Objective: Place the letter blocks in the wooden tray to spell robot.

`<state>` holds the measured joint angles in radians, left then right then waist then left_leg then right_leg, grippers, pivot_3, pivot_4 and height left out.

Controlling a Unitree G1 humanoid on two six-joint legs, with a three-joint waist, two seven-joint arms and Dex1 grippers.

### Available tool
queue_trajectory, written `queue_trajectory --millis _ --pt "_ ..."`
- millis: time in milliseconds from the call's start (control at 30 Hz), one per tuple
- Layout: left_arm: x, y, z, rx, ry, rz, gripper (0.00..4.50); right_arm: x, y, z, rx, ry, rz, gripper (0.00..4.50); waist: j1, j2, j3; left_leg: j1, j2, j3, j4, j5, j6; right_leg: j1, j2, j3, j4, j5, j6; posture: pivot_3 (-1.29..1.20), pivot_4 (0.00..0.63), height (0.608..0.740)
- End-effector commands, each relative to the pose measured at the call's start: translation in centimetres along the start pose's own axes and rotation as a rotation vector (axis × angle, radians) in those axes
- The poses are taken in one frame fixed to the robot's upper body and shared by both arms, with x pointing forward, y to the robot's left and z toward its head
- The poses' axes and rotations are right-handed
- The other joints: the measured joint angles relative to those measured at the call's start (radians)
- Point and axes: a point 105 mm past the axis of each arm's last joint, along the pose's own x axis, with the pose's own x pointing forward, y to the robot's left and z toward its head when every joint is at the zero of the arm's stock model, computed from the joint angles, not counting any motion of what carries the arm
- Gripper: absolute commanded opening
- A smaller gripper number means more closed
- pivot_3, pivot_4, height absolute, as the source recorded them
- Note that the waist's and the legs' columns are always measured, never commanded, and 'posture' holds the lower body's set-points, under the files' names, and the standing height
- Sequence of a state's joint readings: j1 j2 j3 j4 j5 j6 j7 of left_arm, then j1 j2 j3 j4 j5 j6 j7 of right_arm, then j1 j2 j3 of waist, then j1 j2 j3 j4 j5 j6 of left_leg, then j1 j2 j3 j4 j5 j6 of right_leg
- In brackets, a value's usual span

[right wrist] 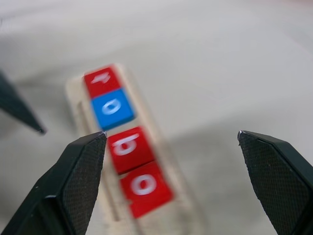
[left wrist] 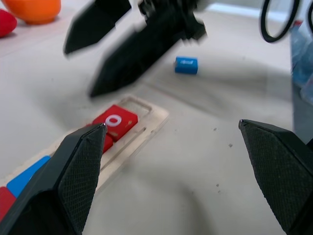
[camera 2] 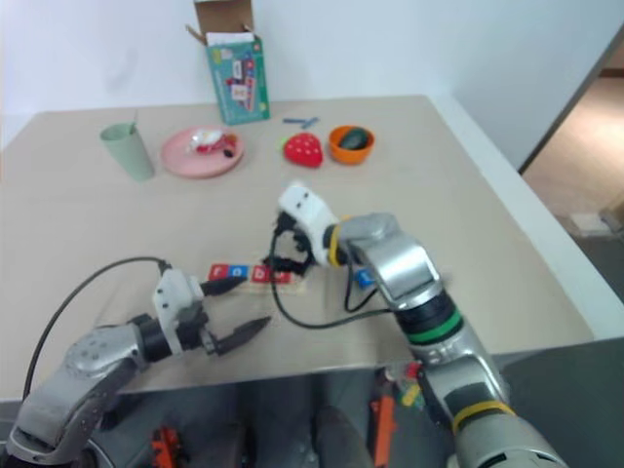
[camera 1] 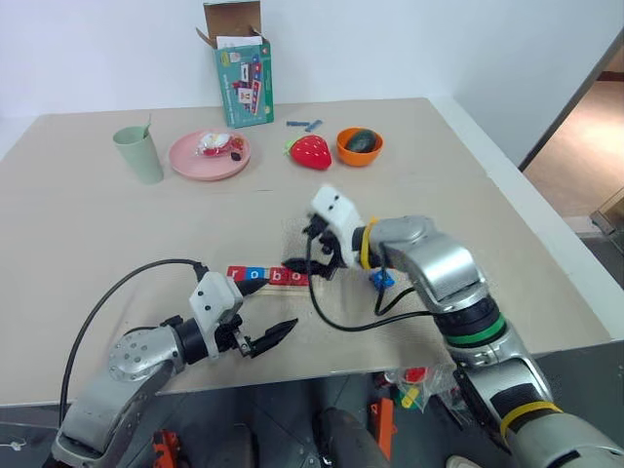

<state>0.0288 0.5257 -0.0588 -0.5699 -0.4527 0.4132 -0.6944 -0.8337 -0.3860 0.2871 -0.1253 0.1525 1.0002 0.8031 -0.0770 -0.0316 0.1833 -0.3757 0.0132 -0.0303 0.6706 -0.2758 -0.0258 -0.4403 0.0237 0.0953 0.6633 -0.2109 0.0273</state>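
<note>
The wooden tray lies near the table's front edge, left of centre. Its tiles read red r, blue o, red b and red o. The slot at the tray's right end holds nothing. A loose blue block lies on the table to the right of the tray; its letter is not readable. My right gripper hovers open just above the tray's right end, holding nothing. My left gripper is open in front of the tray's left part, with nothing between its fingers.
Along the back stand a green cup, a pink plate, a toy strawberry, an orange bowl and a teal box. Thin blue sticks lie by the box. The table's front edge runs just below my grippers.
</note>
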Motion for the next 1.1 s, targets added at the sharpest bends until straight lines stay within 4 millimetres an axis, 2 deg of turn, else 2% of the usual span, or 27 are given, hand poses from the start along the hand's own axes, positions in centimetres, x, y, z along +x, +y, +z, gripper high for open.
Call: queue_trajectory --millis 33,100,233,433,667,1100 --pt "-0.5 0.0 1.2 0.013 -0.029 -0.032 4.5 -1.8 -0.9 0.4 -0.027 -0.068 -0.019 4.2 0.0 0.0 0.0 0.0 0.0 0.0 0.0 0.0 0.0 0.0 0.0 0.0 0.0 0.0 0.0 0.0 0.15 0.74" --pt "-0.8 0.0 1.4 -0.003 -0.024 -0.054 4.5 -2.8 -0.5 -1.1 -0.053 -0.052 0.039 3.77 0.001 0.0 0.0 0.0 0.0 0.0 0.0 0.0 0.0 0.0 0.0 0.0 0.0 0.0 0.0 0.0 0.15 0.74" --pt "-1.3 -0.2 1.5 -0.049 -0.013 -0.085 4.5 -3.8 0.0 -3.3 -0.079 -0.032 0.109 2.17 0.002 0.0 0.0 -0.001 0.0 0.001 -0.001 -0.001 0.001 0.0 -0.001 0.0 -0.001 -0.002 0.001 0.0 0.15 0.74" --pt "-1.6 0.5 1.8 -0.081 -0.028 -0.054 4.5 -2.9 0.2 -3.2 -0.092 -0.052 0.128 0.11 -0.008 0.0 0.0 0.001 0.001 0.001 -0.001 -0.001 0.002 0.0 0.002 0.002 0.0 -0.001 0.0 0.0 0.15 0.74" --pt "-1.7 1.0 1.7 -0.056 -0.021 -0.006 4.5 -1.1 1.2 -2.7 -0.106 -0.059 0.154 0.01 -0.004 0.0 0.0 0.0 0.002 0.001 -0.001 -0.001 0.002 0.0 0.003 0.001 0.0 -0.001 -0.001 0.0 0.15 0.74" --pt "-1.4 0.6 1.5 -0.046 -0.024 0.019 4.5 -0.4 1.7 -4.6 -0.118 0.015 0.165 0.01 -0.003 0.0 0.0 0.0 0.0 0.001 0.0 -0.001 0.001 0.0 0.0 0.001 -0.001 -0.002 0.0 0.0 0.15 0.74"
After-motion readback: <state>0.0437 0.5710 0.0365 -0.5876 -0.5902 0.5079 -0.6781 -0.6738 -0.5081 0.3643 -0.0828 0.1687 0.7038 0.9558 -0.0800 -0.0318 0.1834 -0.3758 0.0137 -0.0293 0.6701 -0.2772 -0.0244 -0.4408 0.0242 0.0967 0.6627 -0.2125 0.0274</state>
